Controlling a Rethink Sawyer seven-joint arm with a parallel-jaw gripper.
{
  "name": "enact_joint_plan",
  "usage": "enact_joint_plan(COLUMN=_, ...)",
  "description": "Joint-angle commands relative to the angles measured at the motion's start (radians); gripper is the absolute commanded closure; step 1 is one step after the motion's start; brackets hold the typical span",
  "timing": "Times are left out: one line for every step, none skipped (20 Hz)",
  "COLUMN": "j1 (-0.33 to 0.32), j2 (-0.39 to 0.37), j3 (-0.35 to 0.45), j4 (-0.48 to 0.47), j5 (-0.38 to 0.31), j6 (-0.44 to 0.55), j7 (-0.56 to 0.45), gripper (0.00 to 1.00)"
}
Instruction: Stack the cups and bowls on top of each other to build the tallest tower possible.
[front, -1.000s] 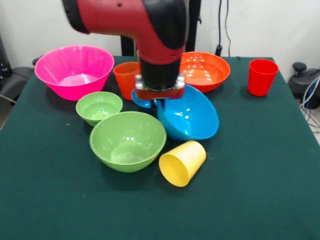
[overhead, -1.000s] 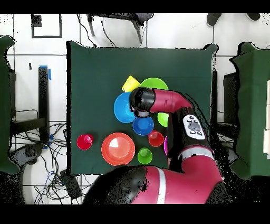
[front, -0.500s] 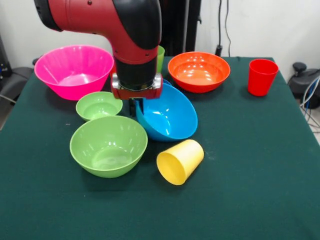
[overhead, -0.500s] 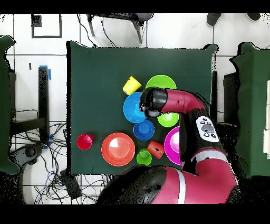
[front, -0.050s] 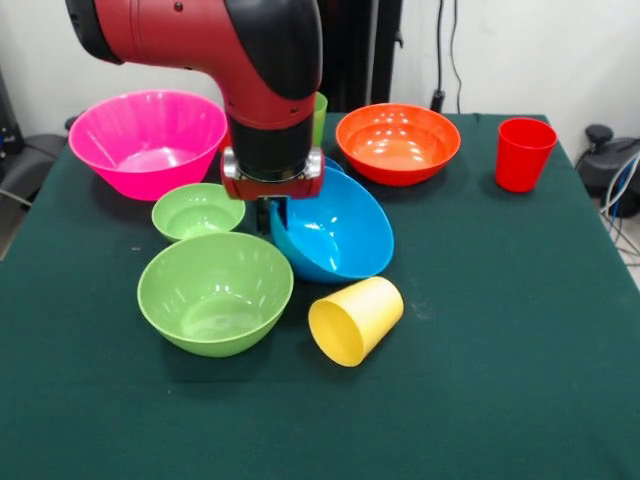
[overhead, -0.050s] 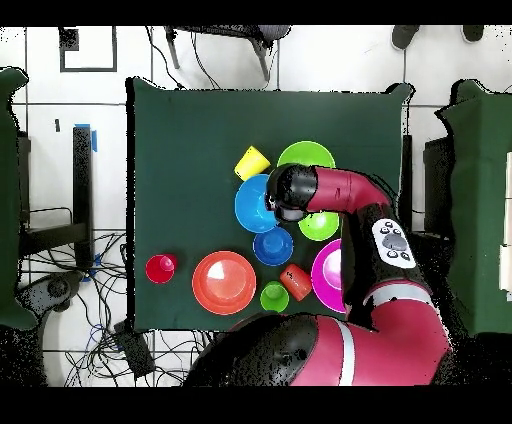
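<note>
Bench (front, -0.050s: 520, 380) near and right side lies open; bowls crowd left-centre, yellow cup (front, -0.050s: 356, 320) lying just beside blue bowl (front, -0.050s: 340, 235).

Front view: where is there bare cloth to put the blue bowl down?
Bare: the near strip below the yellow cup and big green bowl, and the patch between the blue bowl and red cup. Crowded: around the pincer, with the small green bowl and pink bowl close by.

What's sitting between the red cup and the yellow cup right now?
Nothing: bare green cloth runs from the red cup to the tipped yellow cup, clearest in the front view.
</note>
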Motion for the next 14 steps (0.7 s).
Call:
enact_joint_plan(j1=0.006, j2=0.026, j3=0.117, j4=-0.050, j5=-0.068, j6=0.104, j7=-0.189, gripper=0.00)
enact_joint_plan(j1=0.005, j2=0.026, j3=0.119, j4=-0.049, j5=-0.066, j6=0.106, j7=-0.187, gripper=0.00)
enact_joint_plan(j1=0.004, j2=0.026, j3=0.120, j4=-0.048, j5=-0.064, j6=0.107, j7=-0.187, gripper=0.00)
enact_joint_plan(j1=0.004, j2=0.026, j3=0.122, j4=-0.047, j5=-0.062, j6=0.108, j7=-0.185, gripper=0.00)
enact_joint_plan(j1=0.003, j2=0.025, j3=0.124, j4=-0.046, j5=-0.061, j6=0.111, j7=-0.184, gripper=0.00)
enact_joint_plan(j1=0.004, j2=0.025, j3=0.124, j4=-0.045, j5=-0.061, j6=0.110, j7=-0.181, gripper=0.00)
enact_joint_plan(j1=0.005, j2=0.025, j3=0.124, j4=-0.047, j5=-0.061, j6=0.111, j7=-0.179, gripper=0.00)
enact_joint_plan(j1=0.005, j2=0.025, j3=0.125, j4=-0.046, j5=-0.061, j6=0.112, j7=-0.176, gripper=0.00)
enact_joint_plan(j1=0.002, j2=0.020, j3=0.125, j4=-0.032, j5=-0.062, j6=0.105, j7=-0.175, gripper=0.00)
enact_joint_plan(j1=0.001, j2=0.020, j3=0.126, j4=-0.032, j5=-0.062, j6=0.105, j7=-0.175, gripper=0.00)
enact_joint_plan(j1=0.001, j2=0.021, j3=0.126, j4=-0.031, j5=-0.061, j6=0.105, j7=-0.172, gripper=0.00)
enact_joint_plan(j1=0.000, j2=0.021, j3=0.126, j4=-0.031, j5=-0.060, j6=0.105, j7=-0.170, gripper=0.00)
enact_joint_plan(j1=0.000, j2=0.022, j3=0.128, j4=-0.032, j5=-0.059, j6=0.105, j7=-0.170, gripper=0.00)
enact_joint_plan(j1=-0.004, j2=0.025, j3=0.137, j4=-0.033, j5=-0.055, j6=0.105, j7=-0.176, gripper=0.00)
